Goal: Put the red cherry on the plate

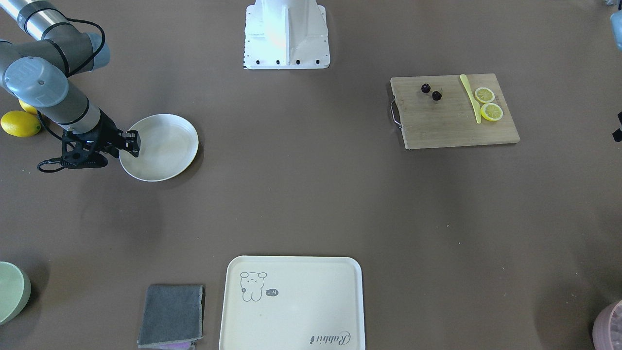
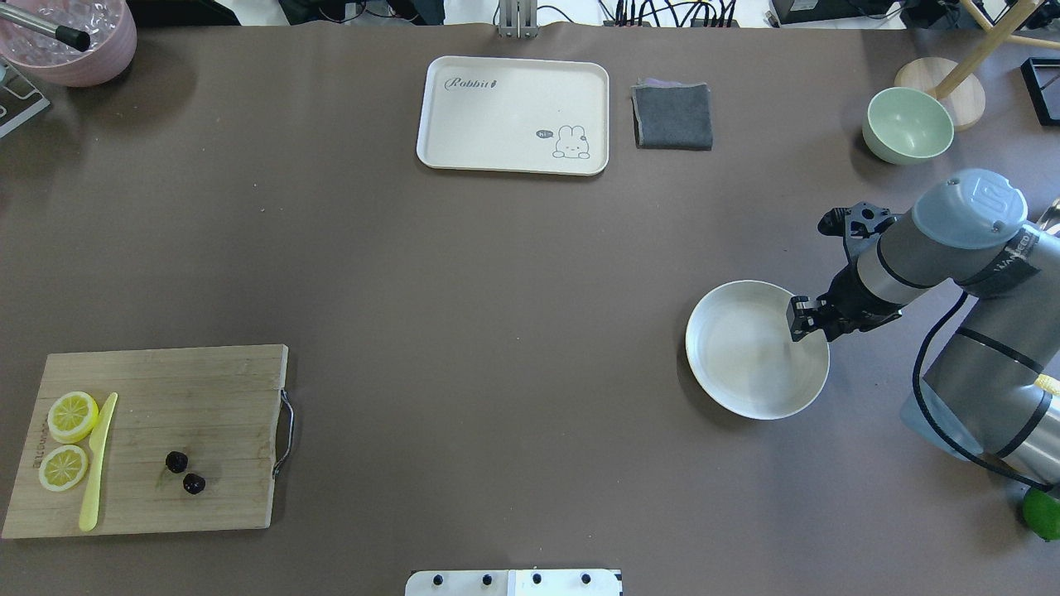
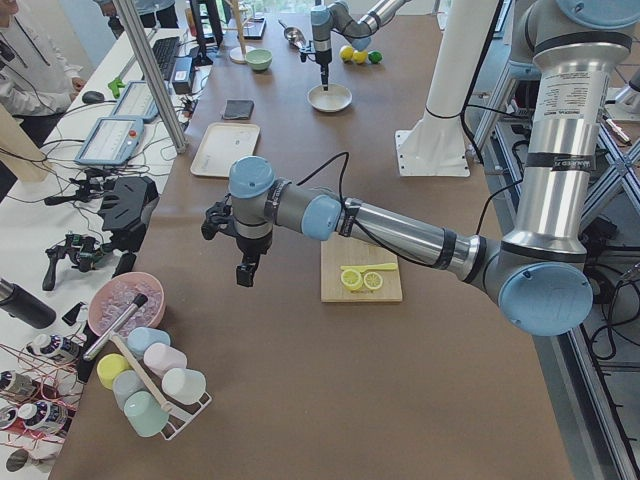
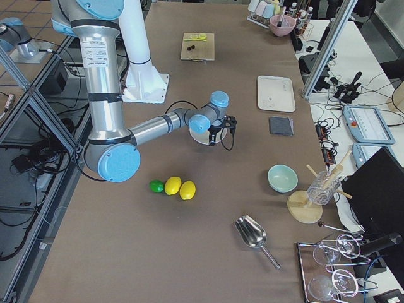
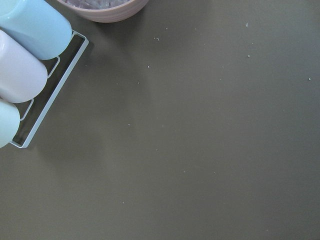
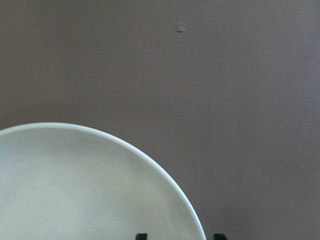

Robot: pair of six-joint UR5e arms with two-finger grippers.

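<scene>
The red cherry point(image 2: 185, 473), two tiny dark fruits, lies on a wooden cutting board point(image 2: 215, 397) at the near left; it also shows in the front view point(image 1: 431, 92). The round cream plate point(image 2: 745, 364) sits bare at the right. My right gripper point(image 2: 802, 319) hangs over the plate's right rim. In the right wrist view its fingertips point(image 6: 141, 236) stand apart with the rim point(image 6: 165, 175) passing between them, so it is open. My left gripper point(image 3: 243, 272) shows only in the exterior left view, above bare table far from the board; it is open.
Two lemon slices point(image 2: 68, 439) and a yellow knife point(image 2: 97, 463) share the board. A cream tray point(image 2: 513, 116), grey cloth point(image 2: 672, 116) and green bowl point(image 2: 908, 124) line the far side. A pink bowl point(image 2: 74, 41) and cup rack point(image 3: 150, 385) stand far left. Lemons point(image 1: 20, 123) lie beside the right arm.
</scene>
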